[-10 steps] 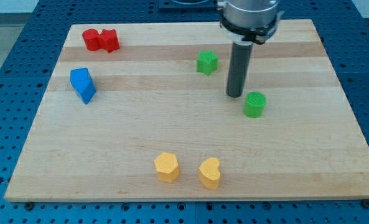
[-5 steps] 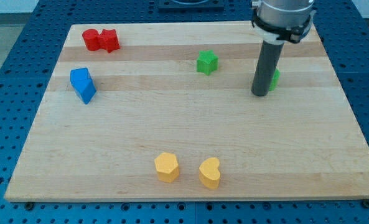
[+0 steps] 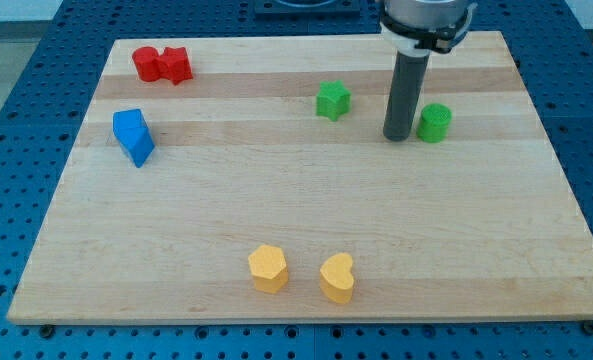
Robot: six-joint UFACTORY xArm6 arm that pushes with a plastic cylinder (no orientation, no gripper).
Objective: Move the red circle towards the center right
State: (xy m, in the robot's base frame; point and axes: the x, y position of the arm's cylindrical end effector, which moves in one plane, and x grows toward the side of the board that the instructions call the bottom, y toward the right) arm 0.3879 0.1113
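The red circle [image 3: 149, 64] lies at the board's top left, touching a second red block [image 3: 176, 65] on its right. My tip [image 3: 398, 136] rests on the board in the upper right part, far from the red circle. It stands just left of the green cylinder [image 3: 435, 123], with a small gap, and right of the green star [image 3: 332, 100].
Two blue blocks [image 3: 133, 135] sit together at the left. A yellow hexagon [image 3: 268, 268] and a yellow heart [image 3: 337, 278] lie near the bottom edge. The wooden board [image 3: 306, 200] sits on a blue perforated table.
The green cylinder has moved up and to the right. My tip went right, passing in front of the cylinder, then drew back left, leaving it clear.
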